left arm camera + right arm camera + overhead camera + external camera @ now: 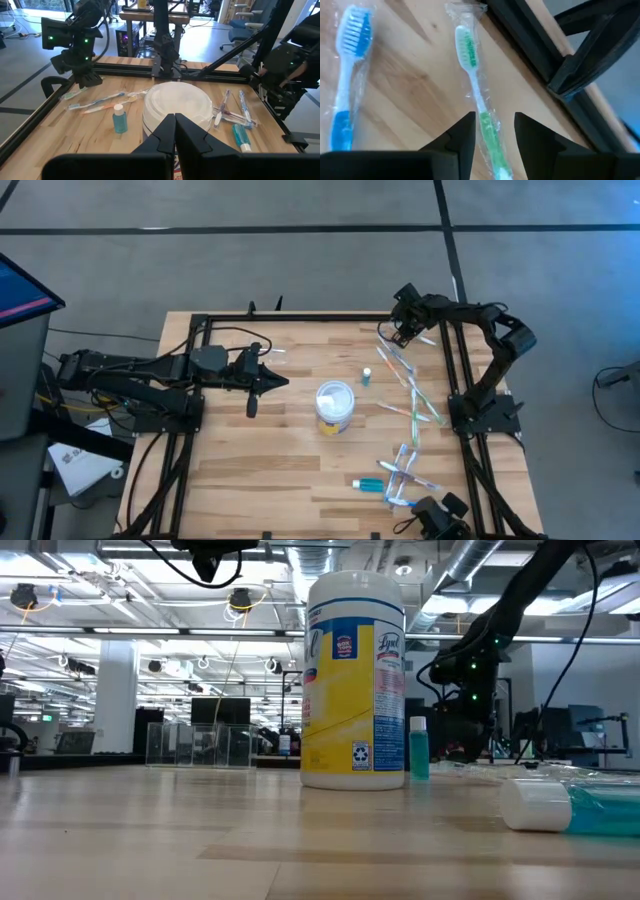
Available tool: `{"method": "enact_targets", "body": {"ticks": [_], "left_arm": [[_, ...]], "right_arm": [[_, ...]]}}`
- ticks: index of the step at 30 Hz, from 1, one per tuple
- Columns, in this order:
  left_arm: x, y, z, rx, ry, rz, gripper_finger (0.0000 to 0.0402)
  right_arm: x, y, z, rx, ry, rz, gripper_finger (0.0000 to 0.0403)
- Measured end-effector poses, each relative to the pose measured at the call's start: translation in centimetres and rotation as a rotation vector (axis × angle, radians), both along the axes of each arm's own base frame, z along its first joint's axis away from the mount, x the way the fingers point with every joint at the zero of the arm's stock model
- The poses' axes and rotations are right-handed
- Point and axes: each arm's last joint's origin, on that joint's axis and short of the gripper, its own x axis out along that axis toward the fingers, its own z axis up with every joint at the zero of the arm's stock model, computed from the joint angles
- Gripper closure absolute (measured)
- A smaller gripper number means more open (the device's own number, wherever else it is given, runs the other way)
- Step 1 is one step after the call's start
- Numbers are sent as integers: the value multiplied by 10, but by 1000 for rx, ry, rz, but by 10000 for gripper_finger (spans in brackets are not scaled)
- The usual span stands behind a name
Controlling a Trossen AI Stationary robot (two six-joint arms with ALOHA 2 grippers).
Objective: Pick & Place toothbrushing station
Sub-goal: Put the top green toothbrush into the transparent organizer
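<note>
Hovering right gripper (492, 131), fingers apart, green brush (470, 57) between them, not held. Wrapper slippery, brush may slide out. Left gripper (175, 131) pinched closed, waiting near tub (177, 102).

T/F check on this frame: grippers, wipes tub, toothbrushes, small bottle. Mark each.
1. The right gripper is open, fingers either side of a wrapped green toothbrush lying on the table. True.
2. The left gripper is open wide. False: its fingers are shut, pointing toward the wipes tub.
3. The wipes tub lies on its side. False: it stands upright, white lid up.
4. A wrapped blue toothbrush lies beside the green one. True.
5. The small blue-green bottle is held by the left gripper. False: it stands free on the table near the tub.
</note>
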Motion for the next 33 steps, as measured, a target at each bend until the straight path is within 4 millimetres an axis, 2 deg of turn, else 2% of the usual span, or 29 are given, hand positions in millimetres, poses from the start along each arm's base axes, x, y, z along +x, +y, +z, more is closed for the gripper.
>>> {"method": "enact_targets", "body": {"ticks": [9,18,22,29,33], "left_arm": [[0,0,0,0,0,0,402],[0,0,0,0,-1,0,402],[0,0,0,0,-1,0,402],[0,0,0,0,-1,0,402],[0,0,0,0,-1,0,402]], "right_arm": [[-8,-6,-1,22,-24,4,268],[-5,-9,-20,82,-14,33,280],[-4,-8,-21,89,-11,42,306],[1,-5,-18,87,-7,62,391],[4,-5,-16,85,-17,72,385]]}}
